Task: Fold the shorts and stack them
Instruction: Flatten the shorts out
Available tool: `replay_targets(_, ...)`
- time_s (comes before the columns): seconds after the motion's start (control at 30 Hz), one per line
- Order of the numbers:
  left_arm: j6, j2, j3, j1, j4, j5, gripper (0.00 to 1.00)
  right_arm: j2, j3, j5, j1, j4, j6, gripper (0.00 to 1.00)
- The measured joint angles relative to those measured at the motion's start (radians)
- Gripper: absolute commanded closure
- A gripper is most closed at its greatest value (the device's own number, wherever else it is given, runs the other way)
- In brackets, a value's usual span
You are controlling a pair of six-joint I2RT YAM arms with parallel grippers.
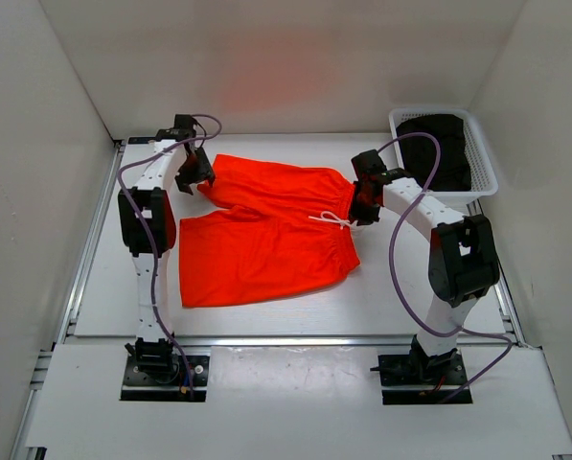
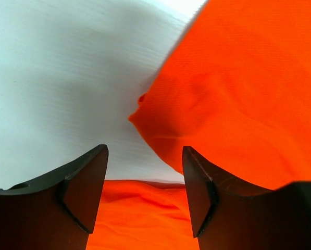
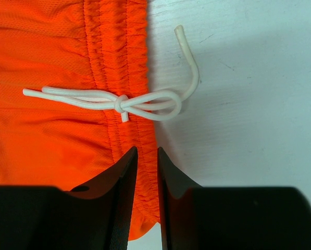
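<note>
The shorts (image 1: 266,230) are laid flat on the counter (image 1: 410,297), with the long way running left to right. The legs are pointed left and the waistband is at the right. The far leg's hem is seen just in front of the left tool (image 1: 194,177), whose fingers are apart. The waistband lies under the nearly closed right tool (image 1: 365,203).

The shorts (image 1: 266,240) lie on the surface (image 1: 410,287), waistband to your right, legs to your left. Your left hand (image 1: 192,177) is at the far leg's end, and your right hand (image 1: 367,206) is at the waistband by the drawstring (image 3: 119,101). Far right, a basket (image 1: 487,177) holds another garment (image 1: 439,144).
</note>
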Motion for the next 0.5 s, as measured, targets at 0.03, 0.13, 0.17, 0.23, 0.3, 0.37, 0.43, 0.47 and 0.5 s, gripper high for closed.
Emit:
replay_targets(0.03,0.0,0.0,-0.006,0.003,-0.001,0.001,0.33,0.0,0.0,0.0,0.0,0.0,-0.001,0.73)
replay_targets(0.13,0.0,0.003,-0.007,0.013,0.006,0.006,0.4,0.0,0.0,0.0,0.0,0.0,-0.005,0.73)
replay_targets(0.17,0.001,0.008,-0.003,0.016,0.008,0.007,0.45,0.0,0.0,0.0,0.0,0.0,-0.006,0.73)
replay_targets(0.23,-0.002,0.026,0.012,0.018,0.014,0.012,0.69,0.0,0.0,0.0,0.0,0.0,-0.008,0.73)
replay_targets(0.3,-0.002,0.044,0.018,0.018,0.019,0.019,0.83,0.0,0.0,0.0,0.0,0.0,-0.008,0.73)
replay_targets(0.37,0.001,0.058,0.019,0.018,0.016,0.027,0.9,0.0,0.0,0.0,0.0,0.0,-0.01,0.73)
replay_targets(0.43,0.003,0.067,0.023,0.018,0.016,0.031,0.9,0.0,0.0,0.0,0.0,0.0,-0.011,0.73)
replay_targets(0.47,0.003,0.068,0.025,0.018,0.014,0.031,0.9,0.0,0.0,0.0,0.0,0.0,-0.011,0.73)
replay_targets(0.5,0.003,0.068,0.026,0.018,0.014,0.031,0.9,0.0,0.0,0.0,0.0,0.0,-0.012,0.73)
